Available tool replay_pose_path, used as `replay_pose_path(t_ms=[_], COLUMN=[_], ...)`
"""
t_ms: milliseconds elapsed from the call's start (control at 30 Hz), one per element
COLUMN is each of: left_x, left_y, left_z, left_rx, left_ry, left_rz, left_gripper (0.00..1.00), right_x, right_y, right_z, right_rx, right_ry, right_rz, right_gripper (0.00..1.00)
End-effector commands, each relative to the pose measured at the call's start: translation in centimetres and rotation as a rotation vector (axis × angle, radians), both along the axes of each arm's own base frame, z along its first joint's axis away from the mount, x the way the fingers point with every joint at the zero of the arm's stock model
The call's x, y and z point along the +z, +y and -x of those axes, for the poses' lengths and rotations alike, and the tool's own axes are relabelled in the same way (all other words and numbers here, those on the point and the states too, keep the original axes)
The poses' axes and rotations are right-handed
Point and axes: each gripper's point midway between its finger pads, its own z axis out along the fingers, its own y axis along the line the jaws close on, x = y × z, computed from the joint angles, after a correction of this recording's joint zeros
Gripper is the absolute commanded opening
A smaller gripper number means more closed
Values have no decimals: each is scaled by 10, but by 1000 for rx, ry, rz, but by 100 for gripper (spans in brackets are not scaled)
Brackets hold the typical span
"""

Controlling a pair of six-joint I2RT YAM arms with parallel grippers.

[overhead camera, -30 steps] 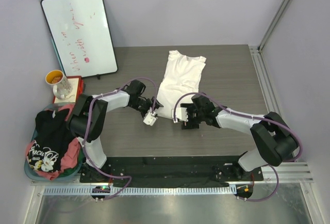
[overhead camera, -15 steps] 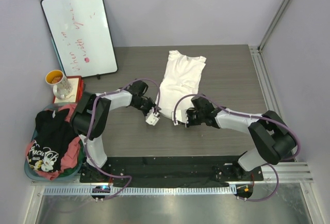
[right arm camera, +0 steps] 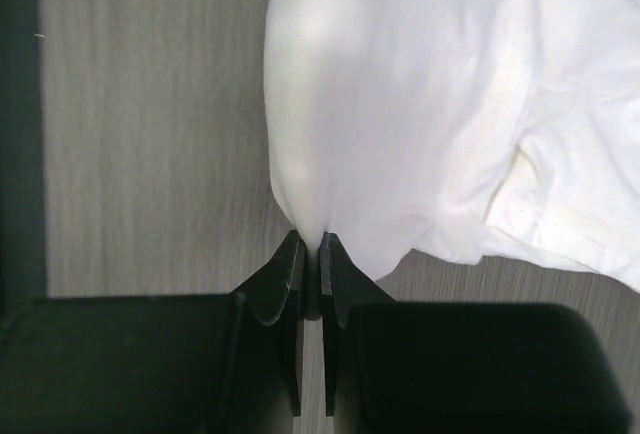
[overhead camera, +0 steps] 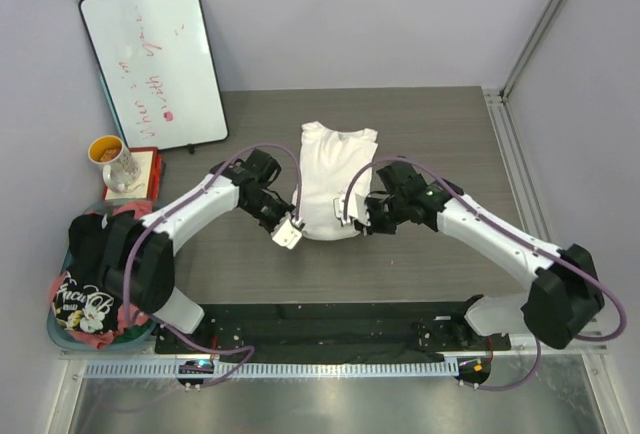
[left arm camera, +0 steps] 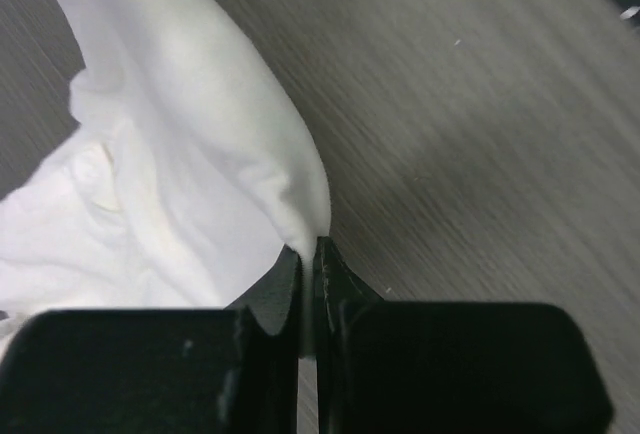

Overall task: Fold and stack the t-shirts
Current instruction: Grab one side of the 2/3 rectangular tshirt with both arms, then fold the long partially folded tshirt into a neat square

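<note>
A white t-shirt lies in the middle of the table, its collar end far from me and its near end bunched and raised. My left gripper is shut on the near left corner of the shirt; the left wrist view shows white cloth pinched between the black fingertips of that gripper. My right gripper is shut on the near right corner, and in the right wrist view the cloth hangs from the tips of that gripper. A black t-shirt and a pink-red one sit in the basket.
A teal-rimmed laundry basket stands off the table's left near corner. A whiteboard leans at the back left. Beside it a mug rests on a red and white box.
Both grippers have closed on the white shirt's near corners. They have lifted that end and drawn the shirt to the left, so it now looks shorter and straighter.
</note>
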Motion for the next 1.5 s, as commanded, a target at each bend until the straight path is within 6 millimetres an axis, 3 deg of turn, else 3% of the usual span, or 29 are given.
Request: replay_pose_path(t_ms=[0,100,233,333,433,733,867,1167,1267,1467], left_x=[44,67,92,97,96,108,103,79,75,76], left_y=[13,20,23,25,25,4,4,0,0,1], left_z=[55,76,96,99,86,-21,-52,-69,-80,-111], left_rx=[20,25,48,55,64,170,193,177,184,245], left_ry=[168,215,265,240,167,-46,-69,-43,-46,-64], left_rz=[-18,-19,18,30,25,55,58,45,46,67], left_gripper=[0,0,0,0,0,0,0,0,0,0], right_x=[39,68,89,95,95,84,79,74,72,62], right_y=[-12,-13,-15,-12,-11,-17,-23,-37,-37,-36], right_z=[56,74,94,91,76,10,-17,-79,-90,-94], right_rx=[56,80,105,98,82,31,-26,-122,-134,-114], right_ry=[120,113,114,89,39,-225,-285,-339,-327,-314], right_rz=[-14,-38,-50,-49,-20,80,85,89,83,89], right_gripper=[3,4,3,3,3,1,1,1,1,1])
